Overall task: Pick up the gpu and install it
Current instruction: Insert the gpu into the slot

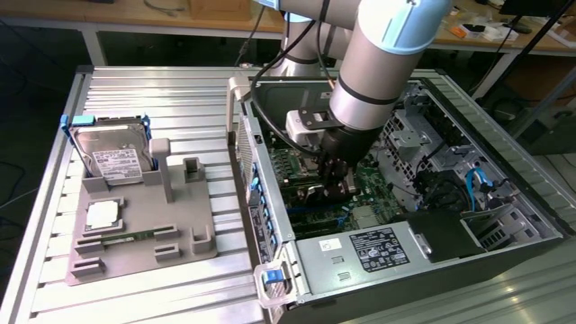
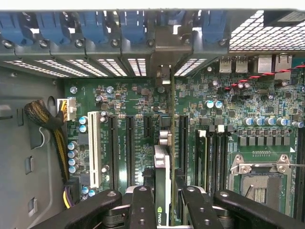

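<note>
I am deep in the case point(image 1: 450, 280), over the green board point(image 2: 138, 102). The gpu point(image 2: 162, 167) stands on its edge above the long black slots point(image 2: 129, 148), pinched between the 2 fingers point(image 2: 143, 205) of my hand point(image 2: 165, 193). I think this is the install step: its edge must line up with 1 slot, straight and gentle.

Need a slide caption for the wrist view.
Claw grips the gpu edge-on at the expansion slots of the motherboard.
</note>
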Controlling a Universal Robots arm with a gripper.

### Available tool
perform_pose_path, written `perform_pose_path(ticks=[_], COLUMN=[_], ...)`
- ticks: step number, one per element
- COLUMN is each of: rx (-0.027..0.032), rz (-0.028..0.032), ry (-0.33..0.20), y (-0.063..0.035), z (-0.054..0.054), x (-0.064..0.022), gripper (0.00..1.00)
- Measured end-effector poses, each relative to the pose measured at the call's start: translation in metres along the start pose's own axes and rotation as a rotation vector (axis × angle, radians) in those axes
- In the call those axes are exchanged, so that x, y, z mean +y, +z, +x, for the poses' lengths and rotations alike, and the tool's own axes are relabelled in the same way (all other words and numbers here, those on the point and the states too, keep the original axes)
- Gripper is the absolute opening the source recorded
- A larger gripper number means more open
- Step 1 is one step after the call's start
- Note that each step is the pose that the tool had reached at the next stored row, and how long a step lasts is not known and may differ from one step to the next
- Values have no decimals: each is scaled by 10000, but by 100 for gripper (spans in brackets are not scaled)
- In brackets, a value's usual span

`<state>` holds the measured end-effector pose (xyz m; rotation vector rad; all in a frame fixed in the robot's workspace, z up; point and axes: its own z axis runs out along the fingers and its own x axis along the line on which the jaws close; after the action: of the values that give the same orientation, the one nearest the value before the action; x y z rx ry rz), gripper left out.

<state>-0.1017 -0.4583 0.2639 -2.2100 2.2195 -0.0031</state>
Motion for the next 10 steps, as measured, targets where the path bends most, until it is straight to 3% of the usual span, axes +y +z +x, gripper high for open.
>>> perform_pose_path(ticks=[10], rx=[-2], rz=[-1], ry=[0], y=[13], z=[-15], x=[1], gripper=[27])
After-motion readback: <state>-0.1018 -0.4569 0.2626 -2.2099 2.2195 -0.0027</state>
